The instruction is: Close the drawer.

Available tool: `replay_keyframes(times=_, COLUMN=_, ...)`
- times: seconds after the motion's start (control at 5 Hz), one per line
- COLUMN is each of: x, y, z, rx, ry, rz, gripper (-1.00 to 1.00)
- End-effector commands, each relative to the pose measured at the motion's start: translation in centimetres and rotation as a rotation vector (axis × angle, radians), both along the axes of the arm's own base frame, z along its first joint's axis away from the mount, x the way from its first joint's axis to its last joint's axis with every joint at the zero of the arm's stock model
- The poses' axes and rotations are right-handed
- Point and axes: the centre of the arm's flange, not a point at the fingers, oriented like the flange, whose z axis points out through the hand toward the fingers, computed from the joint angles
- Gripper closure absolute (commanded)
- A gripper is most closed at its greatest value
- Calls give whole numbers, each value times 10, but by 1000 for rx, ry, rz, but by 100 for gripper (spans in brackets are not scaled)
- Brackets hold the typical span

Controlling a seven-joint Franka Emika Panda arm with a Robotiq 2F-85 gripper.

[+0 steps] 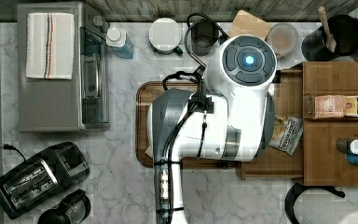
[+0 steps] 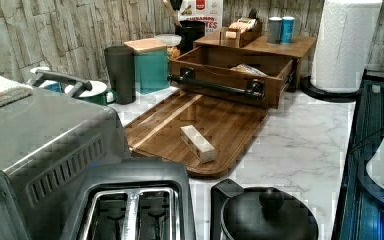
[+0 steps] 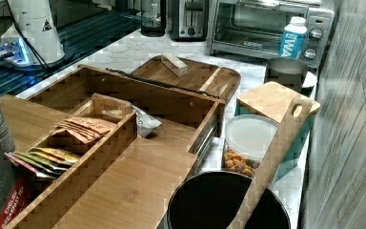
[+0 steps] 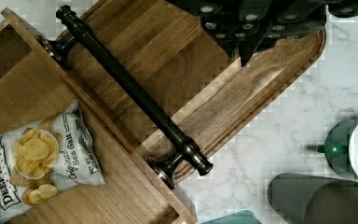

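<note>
The drawer [image 1: 272, 163] stands pulled out of the wooden cabinet, toward the top view's left. Its front [image 2: 220, 80] bears a dark bar handle [image 4: 130, 93], also visible from the side [image 2: 215, 86]. A chip bag [image 4: 37, 158] lies on the drawer floor [image 3: 171, 131]. My gripper [image 4: 243, 53] looks shut, holds nothing, and hovers over the dark tray board [image 4: 168, 42] in front of the handle, apart from it. In the top view the white arm [image 1: 214, 116] covers it.
A small wooden block [image 2: 197, 143] lies on the tray board [image 2: 205, 120]. The cabinet top [image 1: 340, 74] carries tea boxes and bottles. A teal canister [image 2: 151, 65], a dark cup [image 2: 120, 72], a paper towel roll [image 2: 345, 45], a toaster oven [image 1: 60, 74] and a toaster [image 1: 37, 179] stand around.
</note>
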Motion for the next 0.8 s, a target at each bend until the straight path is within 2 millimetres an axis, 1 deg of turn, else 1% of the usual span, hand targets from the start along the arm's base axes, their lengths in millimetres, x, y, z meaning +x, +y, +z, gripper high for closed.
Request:
replay_keyframes(times=0.2, x=0, y=-1, z=0, rx=1, ry=0, rz=-2, gripper=100)
replay_keyframes(times=0.4, x=-2, y=13, z=-18, rx=19, ry=-14, rz=142, gripper=100)
replay_keyframes(times=0.6, x=-4, y=23, z=-33, rx=3, ry=-13, rz=305, gripper=100)
replay_keyframes(times=0.8, x=0, y=28, z=-51, rx=-8, ry=24, rz=493, gripper=100)
